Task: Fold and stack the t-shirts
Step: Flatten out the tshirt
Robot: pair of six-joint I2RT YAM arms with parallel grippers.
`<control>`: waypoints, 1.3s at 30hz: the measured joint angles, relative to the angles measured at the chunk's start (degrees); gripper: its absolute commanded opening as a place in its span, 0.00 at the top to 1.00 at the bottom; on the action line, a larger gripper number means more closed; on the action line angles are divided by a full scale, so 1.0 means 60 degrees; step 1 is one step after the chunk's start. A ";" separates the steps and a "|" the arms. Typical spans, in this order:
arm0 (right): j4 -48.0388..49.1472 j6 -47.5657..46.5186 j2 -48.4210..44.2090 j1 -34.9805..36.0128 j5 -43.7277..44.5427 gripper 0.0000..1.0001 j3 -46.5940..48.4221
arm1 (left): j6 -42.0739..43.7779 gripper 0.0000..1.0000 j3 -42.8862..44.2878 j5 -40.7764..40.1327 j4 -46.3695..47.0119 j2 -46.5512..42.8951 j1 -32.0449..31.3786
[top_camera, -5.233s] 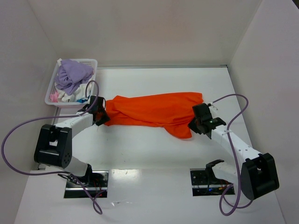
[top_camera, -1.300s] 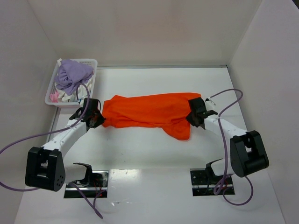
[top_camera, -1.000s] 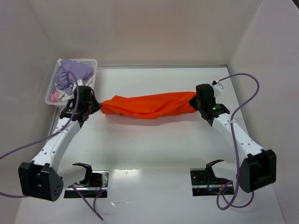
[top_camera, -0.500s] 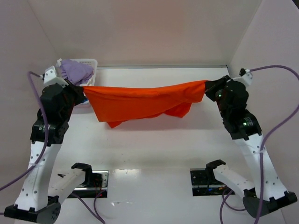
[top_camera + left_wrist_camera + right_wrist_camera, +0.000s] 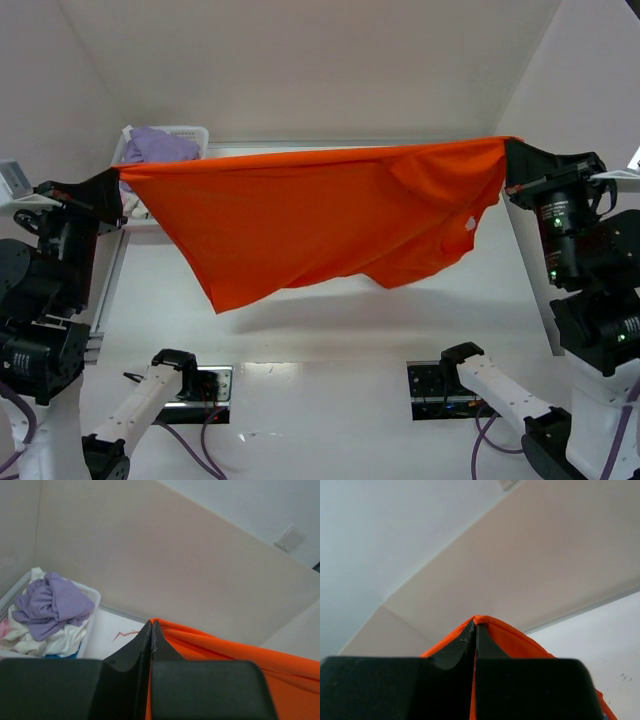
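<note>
An orange t-shirt (image 5: 310, 215) hangs stretched wide in the air above the table, its top edge taut between both arms and its lower part drooping. My left gripper (image 5: 118, 180) is shut on its left corner, and the orange t-shirt (image 5: 225, 652) runs off to the right of the pinched black fingers (image 5: 127, 652). My right gripper (image 5: 503, 160) is shut on the right corner, where the orange t-shirt (image 5: 515, 637) bulges over the closed fingers (image 5: 487, 645). More t-shirts, purple (image 5: 155, 145) and white, lie bunched in the basket.
A white lattice basket (image 5: 190, 132) stands at the back left by the wall, partly hidden behind the raised cloth; the basket (image 5: 90, 610) holds purple (image 5: 50, 602) and white clothes. White walls close in the table (image 5: 330, 330) on three sides.
Both arms have risen high and spread apart, lifting the orange t-shirt off the table. It went from a bunched strip to a wide hanging sheet.
</note>
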 measured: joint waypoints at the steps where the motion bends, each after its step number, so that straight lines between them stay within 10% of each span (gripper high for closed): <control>1: -0.0076 -0.0036 -0.0011 0.0000 -0.0051 1.00 0.0182 | 0.0029 1.00 0.0113 0.0022 -0.0018 -0.0004 0.0000; 23: -0.2065 0.0047 -0.2747 0.0000 0.0310 1.00 -0.0980 | 0.0277 1.00 -0.0863 0.0878 -0.0200 -0.0892 -0.0178; 39: -0.0466 -0.0098 0.0634 -0.0080 0.1949 1.00 -0.3679 | 0.0299 1.00 -0.3923 0.0069 0.1512 0.1821 -0.0178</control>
